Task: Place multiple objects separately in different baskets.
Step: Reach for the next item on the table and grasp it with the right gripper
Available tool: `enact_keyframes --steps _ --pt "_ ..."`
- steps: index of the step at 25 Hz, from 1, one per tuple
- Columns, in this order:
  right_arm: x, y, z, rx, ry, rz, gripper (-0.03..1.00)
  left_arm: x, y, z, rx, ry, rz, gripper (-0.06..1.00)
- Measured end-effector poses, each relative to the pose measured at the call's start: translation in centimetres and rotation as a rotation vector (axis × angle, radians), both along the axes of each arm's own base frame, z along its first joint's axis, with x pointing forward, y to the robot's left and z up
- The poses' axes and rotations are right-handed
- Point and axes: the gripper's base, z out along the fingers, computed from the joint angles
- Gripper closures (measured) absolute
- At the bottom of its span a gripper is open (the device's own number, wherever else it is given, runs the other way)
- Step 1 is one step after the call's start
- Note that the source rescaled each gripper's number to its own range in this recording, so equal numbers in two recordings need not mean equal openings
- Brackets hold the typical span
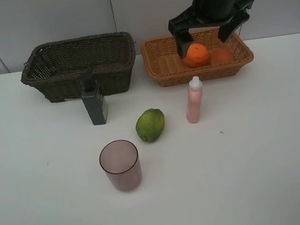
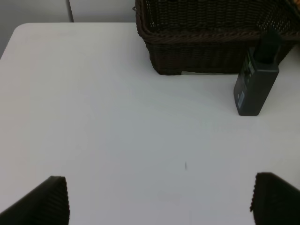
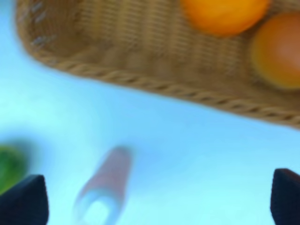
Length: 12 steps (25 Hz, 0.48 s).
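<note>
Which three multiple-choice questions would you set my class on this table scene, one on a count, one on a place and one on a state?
1. How many items sit on the table outside the baskets?
A. Two
B. Four
C. Six

2. Where is the orange?
A. On the table
B. In the orange-tan basket
C. Held in the air by the jaws

3. How do the right gripper's jaws stand?
A. Open, holding nothing
B. Shut on the orange
C. Shut on a bottle

Answers:
1 B: the pump bottle, pink bottle, green fruit and cup are on the table.
2 B: it lies inside the wicker rim, beside the peach-like fruit.
3 A: the right wrist view shows the jaws wide apart with nothing between them.
</note>
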Motion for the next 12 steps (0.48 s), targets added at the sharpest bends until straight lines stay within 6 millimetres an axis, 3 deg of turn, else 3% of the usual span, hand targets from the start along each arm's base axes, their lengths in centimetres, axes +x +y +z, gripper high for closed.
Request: enact_keyframes --steps 6,12 --pt "-2.7 3.5 0.6 0.028 0.055 0.103 -0.03 0.0 0.0 0.0 0.0 0.0 0.0 -0.06" --pt "-4.1 5.3 0.5 0.037 0.078 0.154 -0.03 0.0 0.0 0.0 0.0 0.0 0.0 -0.06"
